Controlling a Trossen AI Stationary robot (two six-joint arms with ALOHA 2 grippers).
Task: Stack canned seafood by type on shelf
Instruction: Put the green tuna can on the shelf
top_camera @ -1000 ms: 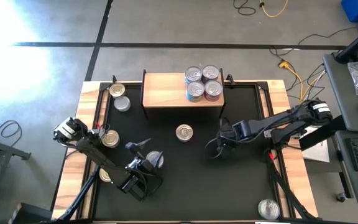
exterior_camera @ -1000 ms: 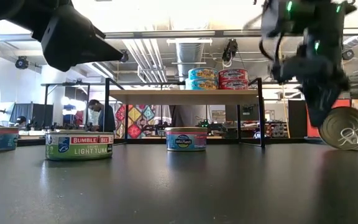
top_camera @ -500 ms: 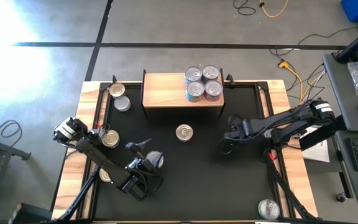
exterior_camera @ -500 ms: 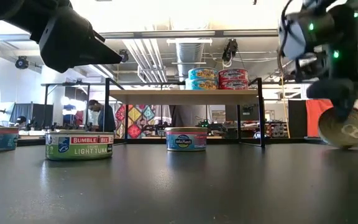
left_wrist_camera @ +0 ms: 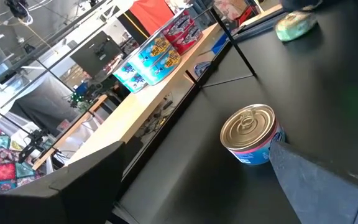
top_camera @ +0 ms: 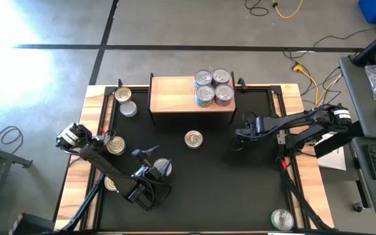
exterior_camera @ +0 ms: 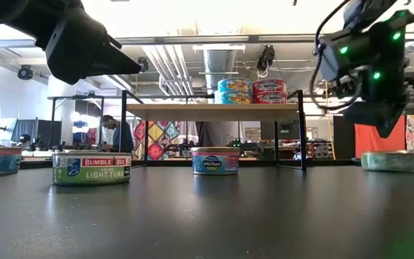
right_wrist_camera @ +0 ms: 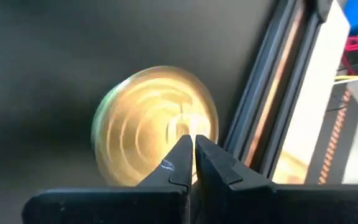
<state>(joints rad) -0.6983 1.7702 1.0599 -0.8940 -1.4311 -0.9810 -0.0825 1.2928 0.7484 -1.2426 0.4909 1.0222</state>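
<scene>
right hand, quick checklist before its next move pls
1. Right hand open for a pick: not ok, shut and empty.
2. Green-sided can near it lying flat on the table: ok.
3. That can's type readable: cannot tell.
4. Free room on the shelf: ok, left half bare.
5. Stacked cans sitting straight: ok.
6. Left hand out of the way: ok, open, at the front by the blue-labelled can.

— Where are your arms?
— Your left end effector (top_camera: pixel 150 171) sits lower centre-left of the high view, fingers spread. Your right end effector (top_camera: pixel 240 132) is centre-right, fingers (right_wrist_camera: pixel 180 163) pressed together.
</scene>
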